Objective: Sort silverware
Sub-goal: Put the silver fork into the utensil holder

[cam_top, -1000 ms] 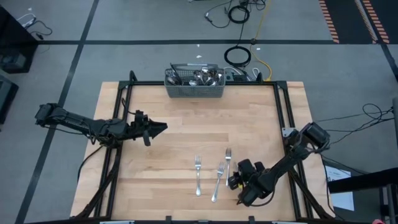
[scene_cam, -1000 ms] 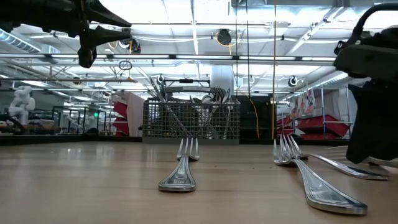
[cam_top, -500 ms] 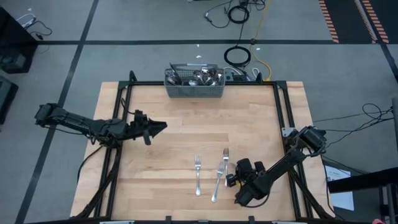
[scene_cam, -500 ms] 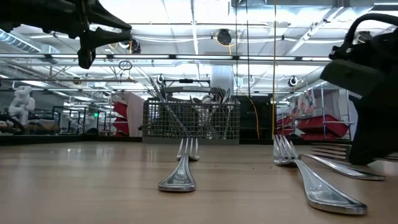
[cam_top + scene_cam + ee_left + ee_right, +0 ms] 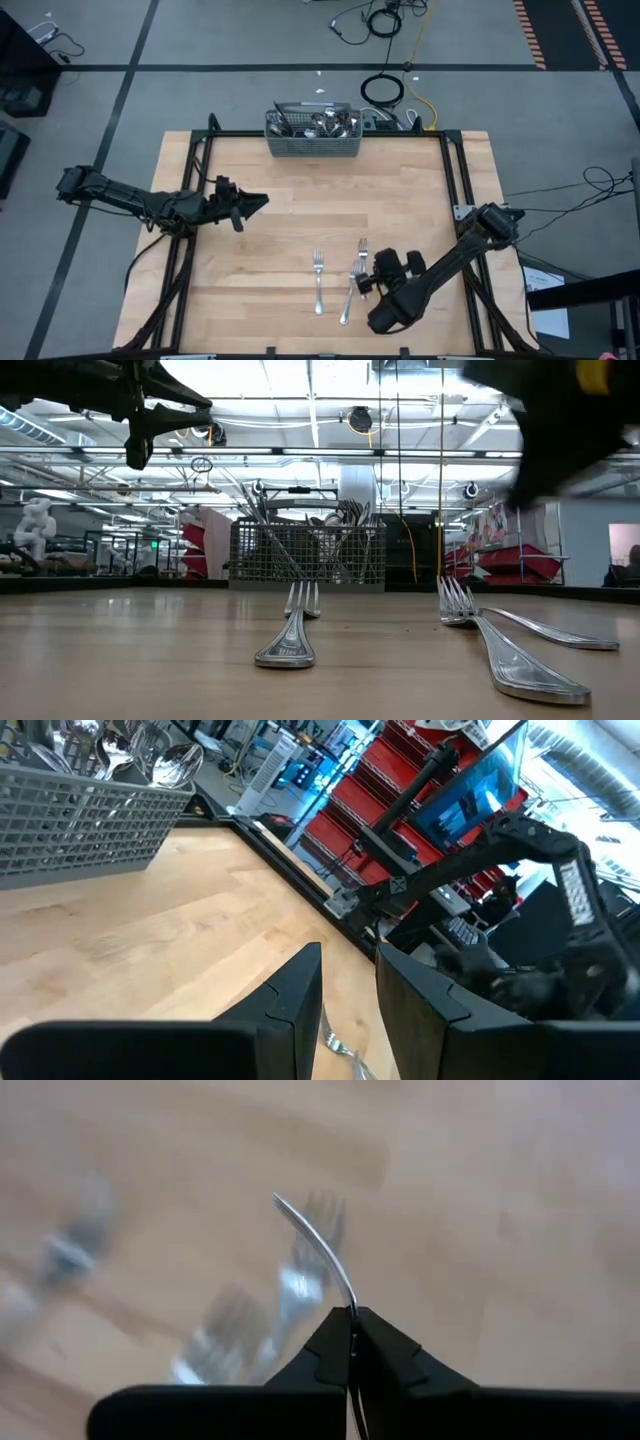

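My right gripper (image 5: 352, 1342) is pinching one fork (image 5: 318, 1250) by its handle above the table (image 5: 260, 180). My left gripper (image 5: 262, 201) is waiting, fingers slightly apart.

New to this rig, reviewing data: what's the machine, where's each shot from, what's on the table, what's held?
Two robot arms work at a wooden table. One picture looks down from overhead, one sits at table height, and each wrist carries a camera. A grey basket holding silverware stands at the far edge; three forks lie near the front. The left pincer hovers open and empty. The right pincer, by the forks, is shut on a slim silver utensil; which kind, I cannot tell.
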Controlling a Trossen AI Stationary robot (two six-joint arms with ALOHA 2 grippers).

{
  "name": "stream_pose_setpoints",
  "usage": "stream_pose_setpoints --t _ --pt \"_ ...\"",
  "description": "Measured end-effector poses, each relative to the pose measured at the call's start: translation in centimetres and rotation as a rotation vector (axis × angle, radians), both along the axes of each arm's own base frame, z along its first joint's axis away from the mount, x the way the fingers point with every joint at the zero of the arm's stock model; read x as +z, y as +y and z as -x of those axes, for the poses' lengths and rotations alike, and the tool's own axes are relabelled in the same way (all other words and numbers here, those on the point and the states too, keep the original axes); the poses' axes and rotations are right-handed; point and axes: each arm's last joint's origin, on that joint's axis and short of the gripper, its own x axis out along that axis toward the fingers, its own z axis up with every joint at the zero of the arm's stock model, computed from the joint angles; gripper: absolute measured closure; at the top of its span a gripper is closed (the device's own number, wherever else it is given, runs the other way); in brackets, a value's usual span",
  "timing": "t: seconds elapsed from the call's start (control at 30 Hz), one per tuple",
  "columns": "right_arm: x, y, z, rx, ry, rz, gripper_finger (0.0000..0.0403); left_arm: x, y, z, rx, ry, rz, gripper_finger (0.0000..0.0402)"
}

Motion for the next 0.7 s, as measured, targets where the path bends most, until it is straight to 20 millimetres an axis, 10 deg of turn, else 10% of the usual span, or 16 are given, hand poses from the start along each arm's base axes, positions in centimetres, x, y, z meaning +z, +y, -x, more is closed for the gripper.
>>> stream_pose_setpoints --t 0.23,0.7 --pt "6.0 -3.7 -1.7 0.044 -0.379 0.272 0.0402 0.6 -0.1 -0.5 0.0 -0.067 -0.058 0.0297" --pt "16.9 -9.9 -7.9 0.468 -0.493 0.433 0.0403 0.7 0.0 -4.6 -0.215 -0.343 -0.032 0.0297"
